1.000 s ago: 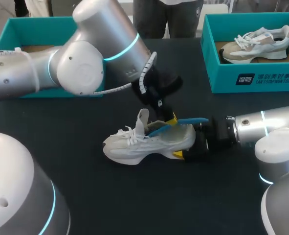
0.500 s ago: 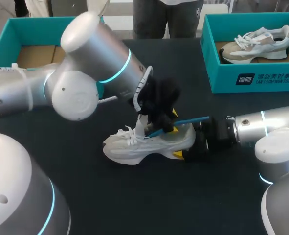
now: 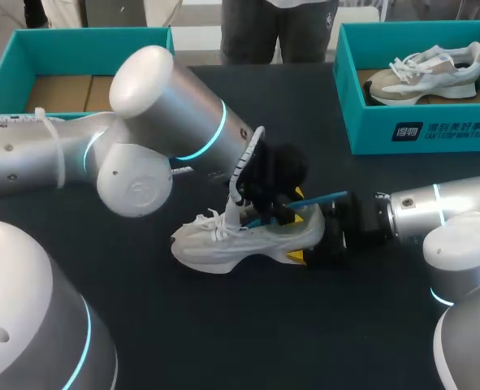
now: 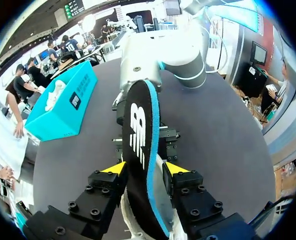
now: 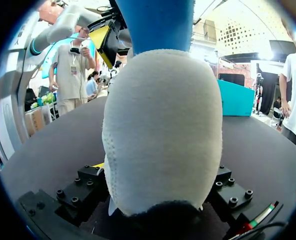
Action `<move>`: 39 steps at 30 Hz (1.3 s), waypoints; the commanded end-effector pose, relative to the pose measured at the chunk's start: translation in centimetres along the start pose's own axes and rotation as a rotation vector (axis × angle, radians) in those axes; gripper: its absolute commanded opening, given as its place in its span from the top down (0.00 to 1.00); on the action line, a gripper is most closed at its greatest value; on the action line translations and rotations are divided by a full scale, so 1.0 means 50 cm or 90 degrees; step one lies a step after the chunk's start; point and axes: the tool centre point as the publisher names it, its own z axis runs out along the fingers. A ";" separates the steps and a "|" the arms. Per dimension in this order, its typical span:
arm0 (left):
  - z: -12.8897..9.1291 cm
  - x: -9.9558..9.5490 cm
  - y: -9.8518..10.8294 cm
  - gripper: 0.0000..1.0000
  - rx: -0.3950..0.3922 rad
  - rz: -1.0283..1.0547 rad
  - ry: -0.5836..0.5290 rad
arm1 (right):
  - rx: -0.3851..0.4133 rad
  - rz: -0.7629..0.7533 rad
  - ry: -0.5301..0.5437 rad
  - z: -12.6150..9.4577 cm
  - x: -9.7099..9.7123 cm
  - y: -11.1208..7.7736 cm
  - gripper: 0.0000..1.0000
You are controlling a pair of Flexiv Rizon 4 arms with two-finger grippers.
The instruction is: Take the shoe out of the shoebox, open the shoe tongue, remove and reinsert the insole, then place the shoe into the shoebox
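Note:
A white shoe lies on its sole at the middle of the dark table, toe to the left. My right gripper is shut on its heel, which fills the right wrist view. A black insole with a blue underside sticks up out of the shoe's opening, past the heel. In the left wrist view the insole stands between the spread fingers of my left gripper, close to both yellow tips. The left gripper hangs over the shoe's opening.
A teal shoebox at the back right holds a second, beige and white shoe. Another teal box stands at the back left, behind my left arm. The second box also shows in the left wrist view.
My left gripper's fingers have spread from a tight pinch on the insole, and its arm has shifted slightly over the shoe. Shoe and right arm have stayed put.

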 end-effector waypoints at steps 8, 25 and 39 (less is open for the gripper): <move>0.012 -0.009 -0.009 1.00 0.009 -0.028 0.004 | 0.002 0.000 -0.001 0.009 -0.003 -0.006 1.00; -0.227 0.018 -0.200 1.00 0.155 -0.209 0.031 | 0.002 0.000 -0.001 0.009 -0.003 -0.006 1.00; -0.358 -0.009 -0.290 1.00 0.314 -0.353 0.072 | 0.002 0.000 -0.001 0.009 -0.003 -0.006 1.00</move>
